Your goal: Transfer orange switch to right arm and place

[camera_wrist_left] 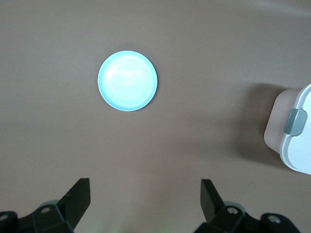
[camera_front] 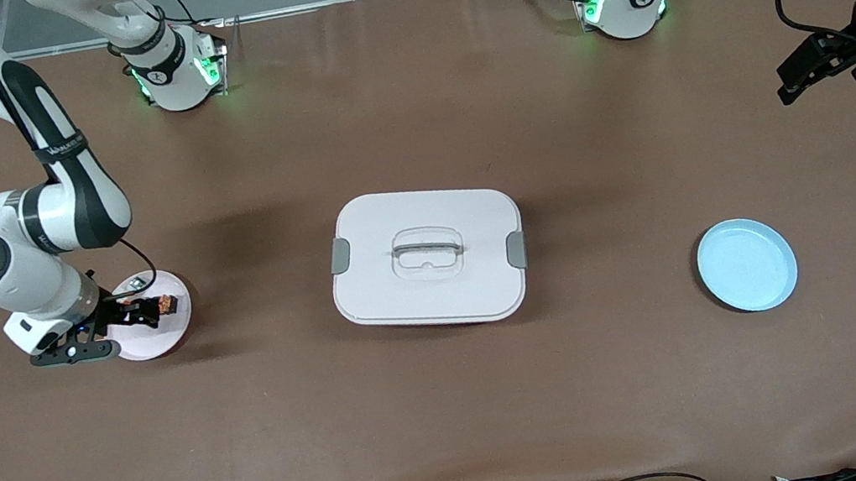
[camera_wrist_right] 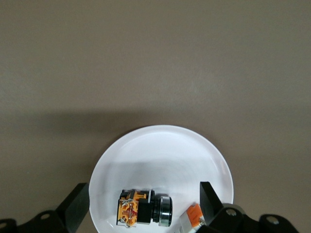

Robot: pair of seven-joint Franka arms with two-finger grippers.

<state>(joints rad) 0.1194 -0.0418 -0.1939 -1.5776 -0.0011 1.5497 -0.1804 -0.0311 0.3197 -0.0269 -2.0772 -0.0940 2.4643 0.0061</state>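
We see the right end effector (camera_wrist_right: 143,199) low over the white plate (camera_front: 174,329) at the right arm's end of the bench (camera_front: 455,423), fingers spread wide around the orange switch (camera_wrist_right: 137,213) without gripping it (a white-grey piece (camera_wrist_right: 190,219) lies beside). The left end effector (camera_wrist_left: 145,199) waits high, open and empty, near the blue plate (camera_front: 746,265). We judge placing done; withdrawing comes next.

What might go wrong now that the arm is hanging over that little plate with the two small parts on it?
The right gripper, open, hangs over the white plate. The orange switch lies close beside a white-grey piece, so a finger might nudge or catch the wrong part. The plate could slide if bumped. The left gripper waits open near the blue plate, with the handover already done.
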